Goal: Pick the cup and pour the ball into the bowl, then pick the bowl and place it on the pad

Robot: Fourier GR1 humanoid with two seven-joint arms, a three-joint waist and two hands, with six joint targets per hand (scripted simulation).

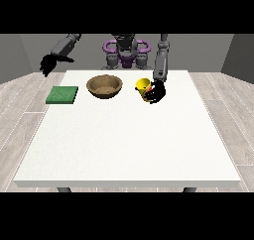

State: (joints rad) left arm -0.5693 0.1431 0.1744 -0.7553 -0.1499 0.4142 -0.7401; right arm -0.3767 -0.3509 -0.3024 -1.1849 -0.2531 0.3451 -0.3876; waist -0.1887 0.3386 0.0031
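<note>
I am seeing the fingers of the hand at the view's right [158, 93] curling round the yellow cup [143, 87], which stands on the table [129, 145] right of the bowl [104, 86]. Left of the bowl lies the green pad [62, 94]. The hand at the view's left [48, 64] is hanging past the table's edge, and I cannot tell how its fingers lie.

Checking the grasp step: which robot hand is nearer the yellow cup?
The left: the robot hand at the view's right is right against the yellow cup. The other robot hand hangs far off, beyond the table's corner.
</note>
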